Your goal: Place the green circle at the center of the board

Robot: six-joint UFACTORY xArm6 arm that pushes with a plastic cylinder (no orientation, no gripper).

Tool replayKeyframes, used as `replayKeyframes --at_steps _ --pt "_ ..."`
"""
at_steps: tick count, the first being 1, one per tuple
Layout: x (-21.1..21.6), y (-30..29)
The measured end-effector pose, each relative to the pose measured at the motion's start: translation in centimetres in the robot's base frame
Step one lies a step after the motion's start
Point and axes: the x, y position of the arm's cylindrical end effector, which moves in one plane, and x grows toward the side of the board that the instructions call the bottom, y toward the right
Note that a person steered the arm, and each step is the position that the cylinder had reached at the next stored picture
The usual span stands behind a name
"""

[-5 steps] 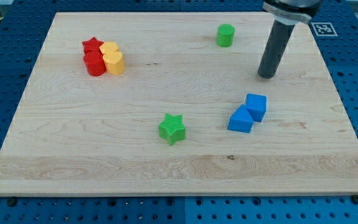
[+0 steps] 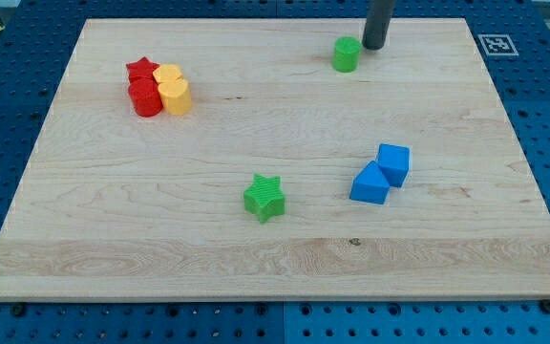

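The green circle [image 2: 346, 54] stands near the view's top, right of the middle of the wooden board [image 2: 208, 239]. My tip [image 2: 373, 45] rests on the board just to the right of the green circle and slightly above it, very close to it; I cannot tell whether it touches. The rod rises out of the view's top edge.
A green star [image 2: 264, 198] sits below the board's middle. A blue cube [image 2: 393, 163] and a blue triangular block [image 2: 370, 183] touch at the right. At the upper left a red star [image 2: 141, 70], red cylinder [image 2: 146, 98], yellow block [image 2: 168, 75] and yellow heart [image 2: 175, 96] are clustered.
My tip has moved up and to the left, from the open board right of the green circle to a spot right beside it. No block has moved.
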Motion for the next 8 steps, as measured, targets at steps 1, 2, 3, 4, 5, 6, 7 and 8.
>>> replayKeyframes --at_steps 1,2,3,4,5,6,7,8 --pt "0.9 -1.5" --pt "1.1 -1.5" --pt "0.1 -2.1" --pt "0.7 -3.9" --pt "4.9 -4.0" --pt "7.7 -3.2" --pt "6.4 -4.1" --pt "6.8 -7.9"
